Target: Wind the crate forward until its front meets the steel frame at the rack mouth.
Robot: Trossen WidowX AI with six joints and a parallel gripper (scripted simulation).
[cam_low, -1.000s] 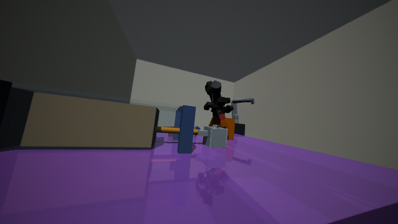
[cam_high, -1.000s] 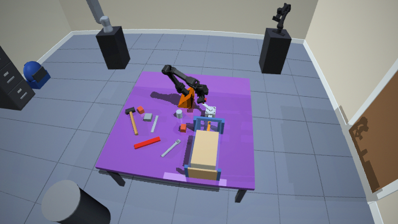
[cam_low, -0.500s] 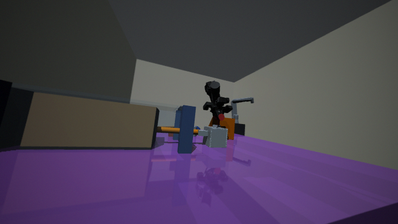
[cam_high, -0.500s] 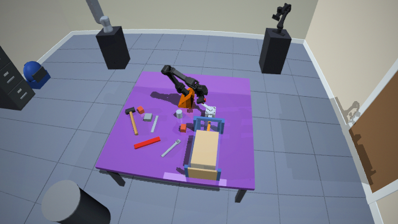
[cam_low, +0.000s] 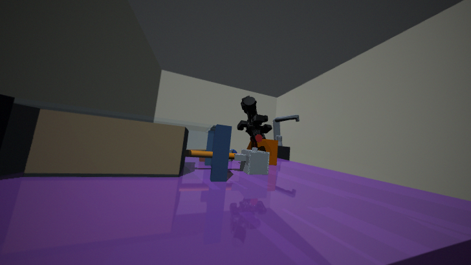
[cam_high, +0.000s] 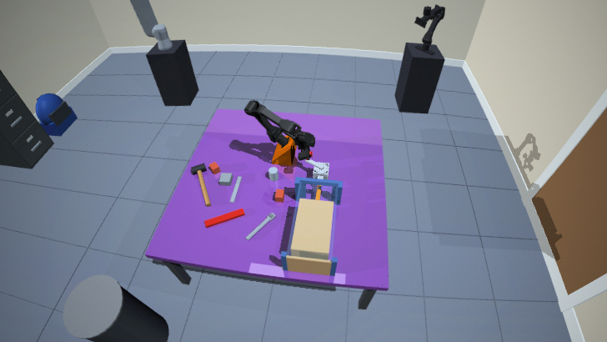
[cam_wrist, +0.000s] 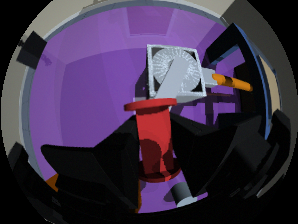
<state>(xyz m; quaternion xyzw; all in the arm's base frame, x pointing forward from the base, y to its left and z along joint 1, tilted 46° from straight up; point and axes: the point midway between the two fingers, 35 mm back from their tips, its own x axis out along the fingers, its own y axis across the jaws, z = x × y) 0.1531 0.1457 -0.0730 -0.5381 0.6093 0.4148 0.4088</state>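
The winch handle's pale crank arm lies across the top of the winch; its key end is hidden. My gripper is shut on the handle's upright red grip, a finger on each side, beside the winch. The tan crate sits flat in the clear-panelled cubby. An orange strap runs from the crate through the blue steel frame to the winch. A gap shows between the crate's front and the frame.
A grey cylinder and a red block stand left of the frame. A wrench, a red bar, a grey strip, a grey block, another red block and a hammer lie further left.
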